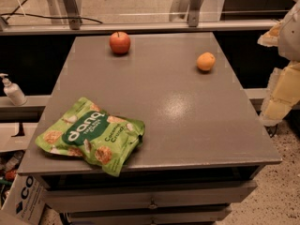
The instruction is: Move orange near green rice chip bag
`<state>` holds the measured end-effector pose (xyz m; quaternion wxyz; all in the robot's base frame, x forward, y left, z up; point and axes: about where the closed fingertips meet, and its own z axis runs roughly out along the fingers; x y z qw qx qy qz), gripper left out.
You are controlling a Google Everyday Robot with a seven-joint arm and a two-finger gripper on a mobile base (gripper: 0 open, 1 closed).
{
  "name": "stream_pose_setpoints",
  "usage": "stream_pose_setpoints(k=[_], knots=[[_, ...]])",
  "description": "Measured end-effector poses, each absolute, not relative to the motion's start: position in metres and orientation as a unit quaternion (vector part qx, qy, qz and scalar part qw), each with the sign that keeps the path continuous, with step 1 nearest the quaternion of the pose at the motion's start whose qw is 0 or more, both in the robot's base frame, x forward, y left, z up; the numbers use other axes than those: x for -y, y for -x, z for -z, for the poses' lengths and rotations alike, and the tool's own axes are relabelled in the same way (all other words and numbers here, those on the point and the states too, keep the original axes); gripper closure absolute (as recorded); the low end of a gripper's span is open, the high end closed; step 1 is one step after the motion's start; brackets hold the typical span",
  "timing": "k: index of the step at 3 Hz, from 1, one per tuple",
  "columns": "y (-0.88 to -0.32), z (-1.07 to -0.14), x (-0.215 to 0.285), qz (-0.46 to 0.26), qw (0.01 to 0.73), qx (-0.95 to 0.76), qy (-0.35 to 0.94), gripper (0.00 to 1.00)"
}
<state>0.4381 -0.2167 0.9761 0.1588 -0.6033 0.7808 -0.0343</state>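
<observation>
1. Near edge. The grey table point(187, 116) stands over a drawer front point(150, 198). The green rice chip bag point(91, 135) lies flat on the near left corner of the top. Its lower corner hangs slightly over the front edge.

2. Right side. The gripper point(281, 95) hangs off the table's right edge, level with the middle of the top. It is clear of the surface and touches nothing. It is spread wide open. Nothing is seen held in it.

3. Far half. The orange point(206, 61) rests on the far right part of the top, near the right edge and well apart from the bag. A red apple point(120, 42) sits at the far edge, left of centre. A pump bottle point(12, 92) stands on a ledge left of the table.

4. Step in hand. Judged from this layout, the approach has not begun and the orange is ungrasped.

5. Next move. Bring the gripper in over the orange and straddle it. Close gently, since the round fruit can roll. Carry it diagonally to the bare surface just beside the bag, keeping away from the apple.
</observation>
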Motion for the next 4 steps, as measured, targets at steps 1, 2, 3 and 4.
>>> stream_pose_setpoints(k=[1, 2, 3, 4], knots=[[-0.438, -0.976, 0.217, 0.034, 0.159, -0.781, 0.603, 0.00], [-0.444, -0.973, 0.216, 0.029, 0.165, -0.784, 0.598, 0.00], [-0.484, -0.950, 0.213, -0.010, 0.203, -0.801, 0.563, 0.00], [-0.521, -0.929, 0.211, -0.051, 0.238, -0.811, 0.532, 0.00]])
